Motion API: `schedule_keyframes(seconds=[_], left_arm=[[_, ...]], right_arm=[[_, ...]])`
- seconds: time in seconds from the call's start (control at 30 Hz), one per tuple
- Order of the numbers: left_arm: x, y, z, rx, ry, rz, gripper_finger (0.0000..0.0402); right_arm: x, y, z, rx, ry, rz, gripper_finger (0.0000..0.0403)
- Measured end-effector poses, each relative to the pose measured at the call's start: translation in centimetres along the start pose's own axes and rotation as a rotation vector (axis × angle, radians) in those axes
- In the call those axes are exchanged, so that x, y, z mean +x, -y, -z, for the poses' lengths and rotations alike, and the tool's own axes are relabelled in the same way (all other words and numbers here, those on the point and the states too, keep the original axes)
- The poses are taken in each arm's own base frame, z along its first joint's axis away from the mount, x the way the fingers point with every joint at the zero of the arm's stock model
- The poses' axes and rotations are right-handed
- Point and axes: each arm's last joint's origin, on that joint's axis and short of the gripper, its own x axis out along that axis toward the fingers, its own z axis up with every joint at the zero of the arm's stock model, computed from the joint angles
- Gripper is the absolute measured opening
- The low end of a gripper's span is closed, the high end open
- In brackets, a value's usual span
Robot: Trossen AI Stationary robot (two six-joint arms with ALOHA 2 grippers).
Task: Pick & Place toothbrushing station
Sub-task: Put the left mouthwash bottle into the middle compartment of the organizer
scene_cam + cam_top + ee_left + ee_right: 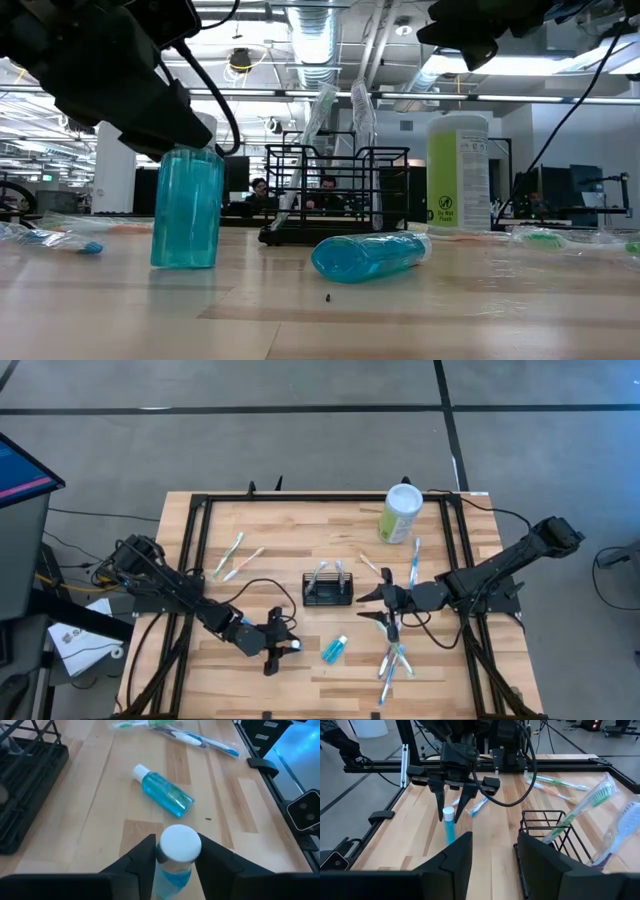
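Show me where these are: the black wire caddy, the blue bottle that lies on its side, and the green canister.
black wire caddy (328, 595), high view, its base.
lying blue bottle (166, 795), left wrist view, its body.
green canister (398, 520), high view, its side.

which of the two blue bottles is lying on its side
The blue bottle nearer the black caddy lies flat. The other bottle stands upright between the left gripper's fingers.
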Motion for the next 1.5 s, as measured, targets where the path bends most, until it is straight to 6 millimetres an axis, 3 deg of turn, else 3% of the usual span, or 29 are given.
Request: schedule_keyframes(seconds=[0.17,0.5,0.83,1.07,1.33,1.5], left_arm=[[0.0,0.0,0.0,0.000,0.004,0.003,0.0092],[-0.5,0.1,-0.9,-0.022,0.054,-0.002,0.0096],[-2.6,-0.4,-4.1,-0.049,0.168,0.027,0.0095],[-3.2,-2.1,-6.1,-0.067,0.228,-0.003,0.0095],[-2.7,-3.6,-9.8,-0.006,0.286,0.015,0.0095],[-2.4,-5.3,-10.8,0.002,0.280,-0.044,0.0095]], right_arm=[[0.0,0.0,0.0,0.002,0.001,-0.001,0.0150],[0.0,0.0,0.0,0.002,0.000,0.000,0.0150],[0.0,0.0,0.0,0.002,0.000,0.000,0.0150],[0.0,0.0,0.0,0.003,0.001,0.000,0.0150],[0.0,0.0,-0.1,0.005,0.006,-0.001,0.0150],[0.0,0.0,-0.1,0.005,0.005,0.000,0.0150]])
